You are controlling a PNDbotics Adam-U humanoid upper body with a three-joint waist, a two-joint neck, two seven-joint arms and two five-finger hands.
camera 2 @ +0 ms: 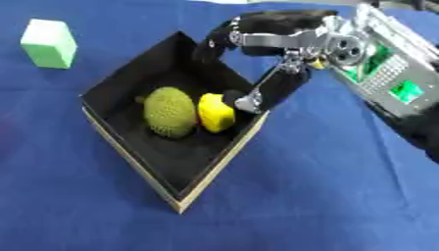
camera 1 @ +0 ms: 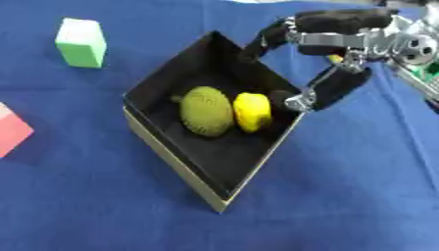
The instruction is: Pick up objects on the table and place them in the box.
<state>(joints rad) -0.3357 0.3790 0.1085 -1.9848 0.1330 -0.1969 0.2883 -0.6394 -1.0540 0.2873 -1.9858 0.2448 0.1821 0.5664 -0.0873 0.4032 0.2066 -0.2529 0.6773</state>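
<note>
- Blue cloth (camera 1: 343, 196) covers the whole table, creased faintly to the left of the box; everything else sits on it.
- Black-lined box (camera 1: 184, 171) stands roughly in the middle, turned so its corners point toward and away from the robot. Its outer walls are tan, its inside black. It is the landmark for all that follows.
- Right hand (camera 2: 279, 86) comes in from the upper right and hangs over the box's right rim. Its fingers (camera 1: 279, 32) are spread apart and curl round a second yellow object: one set reaches out over the far right wall, while the thumb (camera 1: 330, 88) angles down so that its tip sits at the right wall, just beside the yellow object in the box. Whether the tip touches that object cannot be told. The hand holds the second yellow object, which shows only in part at the palm.
- Forearm of that hand (camera 2: 386, 68), black with silver parts and a green panel, runs away toward the upper right of the box.
- Green bumpy fruit (camera 1: 207, 111), oval and olive-coloured, lies on the box floor near its middle.
- Yellow object (camera 1: 252, 112), smaller and rounded, lies inside the box too, touching the green fruit on the side nearer the right wall.
- Green block (camera 1: 82, 42) stands on the cloth well apart from the box, off its far left corner.
- Pink block (camera 1: 12, 130) shows only partly at the picture's left edge, well left of the box.
- Left hand shows in neither view.
</note>
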